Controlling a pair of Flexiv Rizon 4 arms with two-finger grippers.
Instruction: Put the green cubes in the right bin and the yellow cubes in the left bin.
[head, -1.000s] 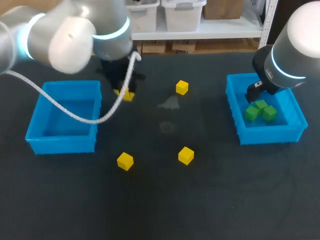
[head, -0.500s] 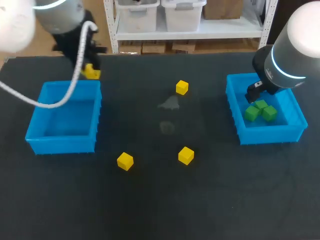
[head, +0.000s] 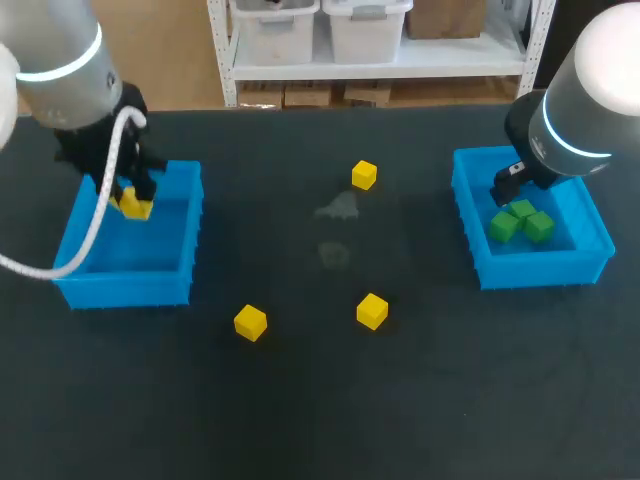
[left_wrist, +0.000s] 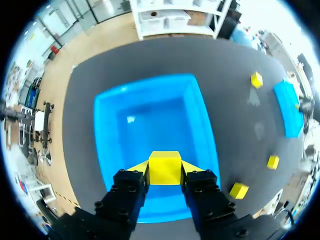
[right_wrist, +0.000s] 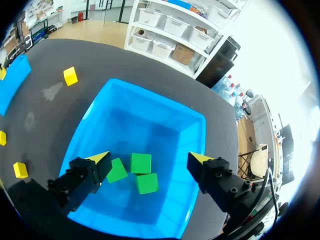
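Observation:
My left gripper (head: 133, 203) (left_wrist: 165, 168) hangs over the left blue bin (head: 88, 277) (left_wrist: 112, 125), shut on a yellow cube (head: 135, 205) (left_wrist: 164, 167). Three more yellow cubes lie on the table: one at the back middle (head: 364, 175) (left_wrist: 256, 79) (right_wrist: 70, 76), two nearer the front (head: 250, 322) (head: 371, 311) (left_wrist: 239, 190) (left_wrist: 273, 162). My right gripper (right_wrist: 150, 161) stands open above the right blue bin (head: 473, 229) (right_wrist: 165, 120), which holds three green cubes (head: 520, 222) (right_wrist: 140, 163). In the head view the right arm hides its own fingers.
The table is a dark mat (head: 330, 400). A pale smudge (head: 340, 208) marks it near the middle, between the two bins.
My left arm has carried the yellow cube from just right of the left bin's back edge leftward over the left bin. The right arm has kept still.

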